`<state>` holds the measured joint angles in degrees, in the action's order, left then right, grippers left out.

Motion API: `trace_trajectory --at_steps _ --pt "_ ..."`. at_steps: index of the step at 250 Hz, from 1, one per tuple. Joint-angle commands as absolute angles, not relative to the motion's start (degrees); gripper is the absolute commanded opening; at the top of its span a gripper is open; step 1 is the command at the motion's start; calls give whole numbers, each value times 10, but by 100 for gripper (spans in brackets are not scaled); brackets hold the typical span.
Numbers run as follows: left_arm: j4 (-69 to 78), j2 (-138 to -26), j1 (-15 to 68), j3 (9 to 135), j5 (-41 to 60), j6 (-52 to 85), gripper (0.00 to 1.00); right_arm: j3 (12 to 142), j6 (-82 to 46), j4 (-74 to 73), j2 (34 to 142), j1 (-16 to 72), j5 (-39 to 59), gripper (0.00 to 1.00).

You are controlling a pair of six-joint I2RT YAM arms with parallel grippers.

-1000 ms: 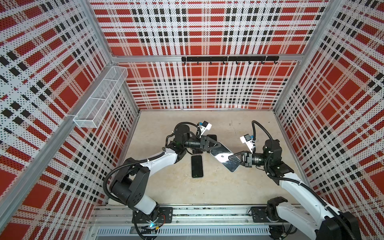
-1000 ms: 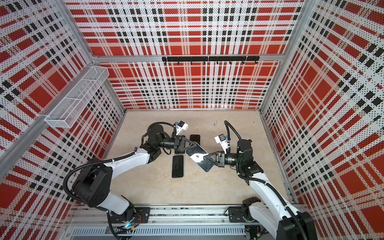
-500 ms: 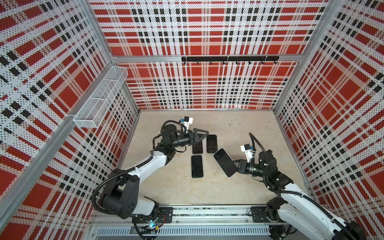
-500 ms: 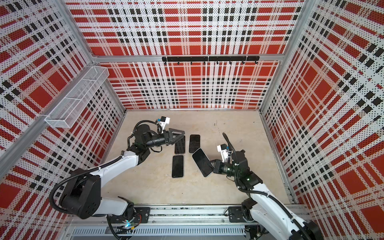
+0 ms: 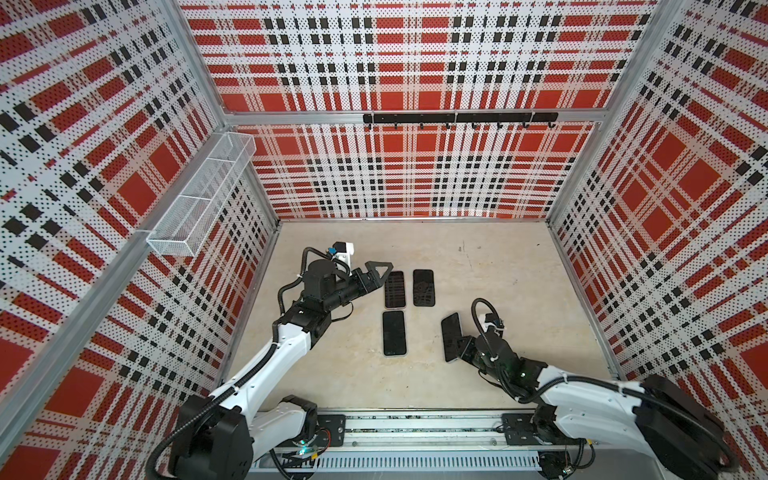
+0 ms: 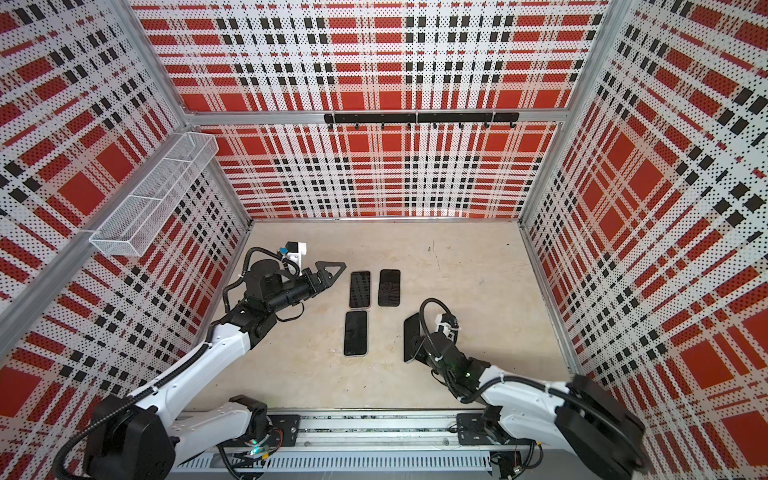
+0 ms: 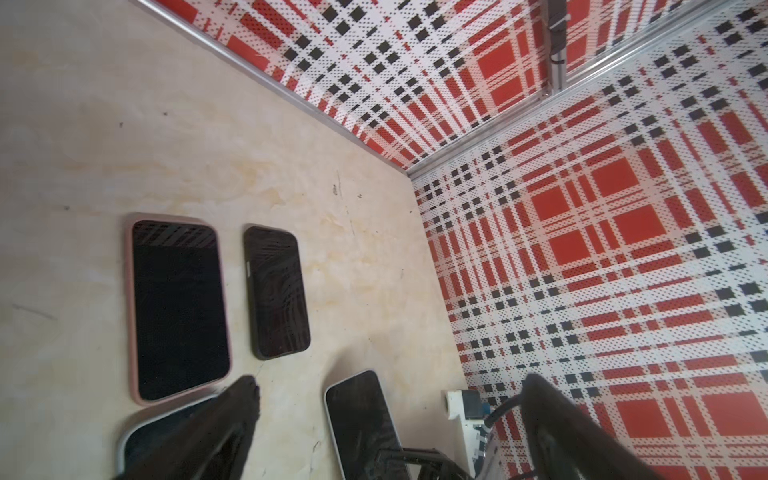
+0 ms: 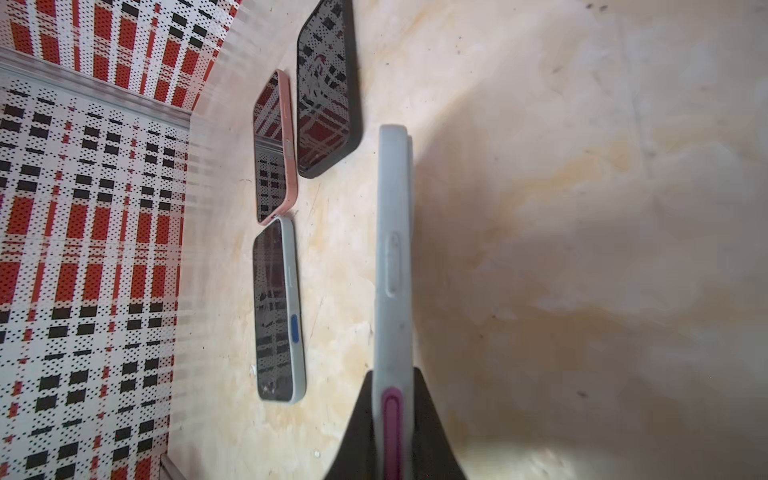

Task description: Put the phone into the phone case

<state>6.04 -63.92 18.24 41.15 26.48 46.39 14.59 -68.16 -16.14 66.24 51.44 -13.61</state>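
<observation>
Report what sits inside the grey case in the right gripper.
A phone, its dark screen filling the case in a top view. The right gripper covers one end; the phone's back is hidden by the case.

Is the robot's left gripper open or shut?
Open: the left gripper holds nothing, and its fingers stand wide apart in the wrist view.

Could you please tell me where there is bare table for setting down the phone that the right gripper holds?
Bare table lies between the black-cased phone and the right wall, and along the back wall. Crowded: the pink-cased phone, pale-cased phone and open left gripper sit close together; the held phone in the right gripper stands nearby.
</observation>
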Motion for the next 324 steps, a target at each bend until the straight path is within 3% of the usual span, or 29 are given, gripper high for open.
trace_trajectory --at_steps 1,43,86,173,203,258,324 --pt "38 -620 178 395 251 454 100 178 -715 -298 756 532 -160 8" --pt "36 -606 178 387 259 455 99 188 -743 -417 872 534 -133 11" --pt "29 -601 178 389 262 448 100 185 -748 -470 909 534 -116 8" --pt "17 -599 178 397 265 443 100 251 -698 -247 831 532 -90 10" --pt "8 -596 178 399 264 440 99 253 -701 -242 837 528 -77 13" --pt "-12 -585 158 409 260 436 99 240 -730 -247 847 525 -82 40" --pt "-137 -579 154 473 197 373 99 232 -714 -143 753 525 -159 56"
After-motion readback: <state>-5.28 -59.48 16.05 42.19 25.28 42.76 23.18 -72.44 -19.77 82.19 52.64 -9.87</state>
